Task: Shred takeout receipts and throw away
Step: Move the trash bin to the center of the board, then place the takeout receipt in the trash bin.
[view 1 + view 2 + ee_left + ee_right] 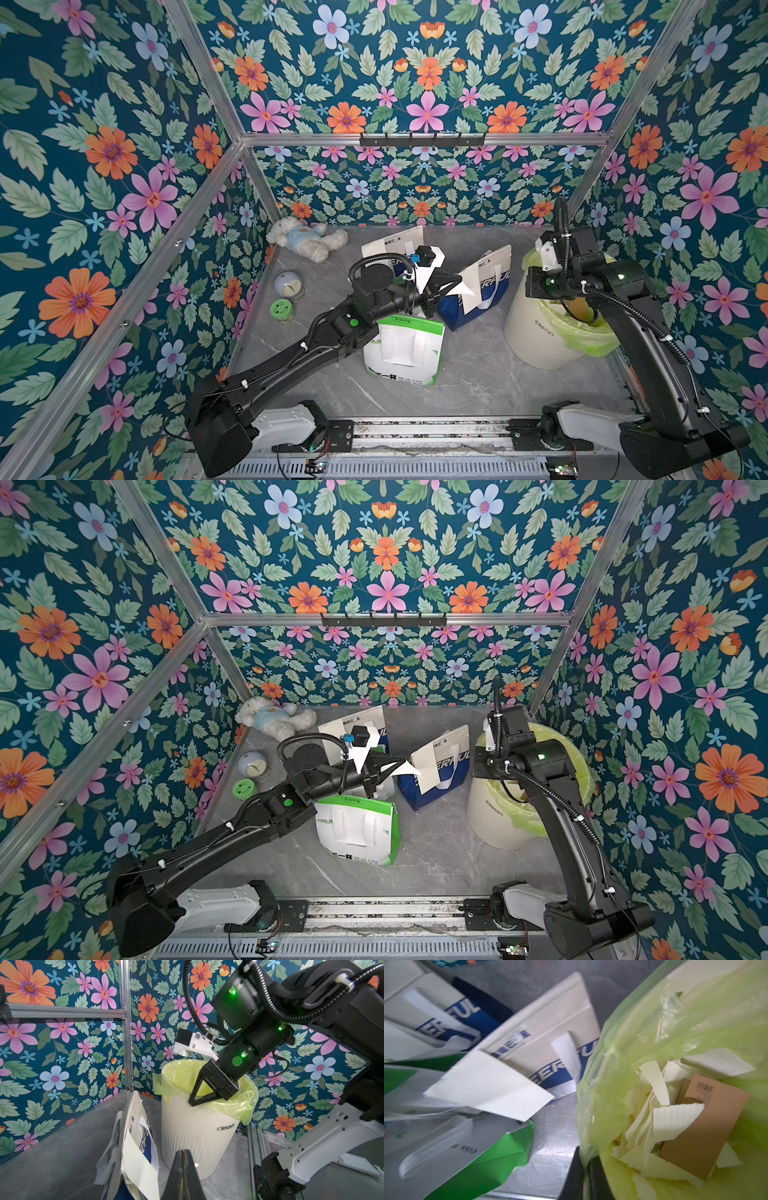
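Observation:
My left gripper (pixel 452 286) is shut on the corner of a white takeout receipt (pixel 463 288), held in the air beside the white-and-blue bag (pixel 478 307); the right wrist view shows this sheet (pixel 492 1084) hanging flat above the bags. In the left wrist view the fingers (pixel 176 1167) are pressed together. A second receipt (pixel 141 1159) lies against that bag's face. My right gripper (pixel 193 1102) is at the rim of the cream trash bin (pixel 536 332), shut on its yellow-green liner (pixel 602 1095). Torn paper strips (pixel 654 1105) lie inside the bin.
A white-and-green bag (pixel 403 349) lies in front of the left arm, and another white-and-blue bag (pixel 390 245) stands behind it. A teddy bear (pixel 305 241), a small clock (pixel 289 284) and a green-lidded jar (pixel 281 309) sit along the left wall. Brown card (pixel 702 1126) is in the bin.

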Controlling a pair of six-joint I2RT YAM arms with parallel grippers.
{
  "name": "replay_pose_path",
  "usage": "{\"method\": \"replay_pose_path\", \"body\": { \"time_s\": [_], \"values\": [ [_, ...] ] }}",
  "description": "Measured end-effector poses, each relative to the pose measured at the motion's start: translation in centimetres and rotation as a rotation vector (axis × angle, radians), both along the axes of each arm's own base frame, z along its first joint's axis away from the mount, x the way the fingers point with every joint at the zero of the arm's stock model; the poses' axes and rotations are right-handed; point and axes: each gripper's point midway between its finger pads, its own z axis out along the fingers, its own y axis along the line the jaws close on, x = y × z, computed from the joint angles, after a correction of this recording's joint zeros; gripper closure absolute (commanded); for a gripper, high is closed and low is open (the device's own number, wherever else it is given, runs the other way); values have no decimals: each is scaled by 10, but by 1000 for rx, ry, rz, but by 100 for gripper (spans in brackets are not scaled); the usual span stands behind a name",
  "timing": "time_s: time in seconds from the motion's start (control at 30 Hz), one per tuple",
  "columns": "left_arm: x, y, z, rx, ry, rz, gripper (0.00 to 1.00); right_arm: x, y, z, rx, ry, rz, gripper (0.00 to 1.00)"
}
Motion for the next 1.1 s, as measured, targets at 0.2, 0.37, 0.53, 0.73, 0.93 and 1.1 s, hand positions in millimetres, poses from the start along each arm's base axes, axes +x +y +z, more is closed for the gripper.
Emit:
{"method": "replay_pose_path", "body": {
  "time_s": [0.2,0.37,0.53,0.73,0.93,1.1],
  "values": [
    [-3,-4,1,2,2,1,100,-6,16,9,54,-7,48,97],
    [-2,-6,1,2,2,9,100,-14,27,11,122,22,68,52],
    [1,-10,1,13,-5,11,100,-34,29,48,181,-56,98,47],
    [-1,-11,5,-11,-9,0,100,-66,46,79,315,-156,232,45],
    [-12,-6,29,-115,-17,-46,100,-85,83,93,513,-195,444,41],
    [-22,-2,45,-170,-19,-85,100,-83,99,104,590,-244,539,41]
  ]
}}
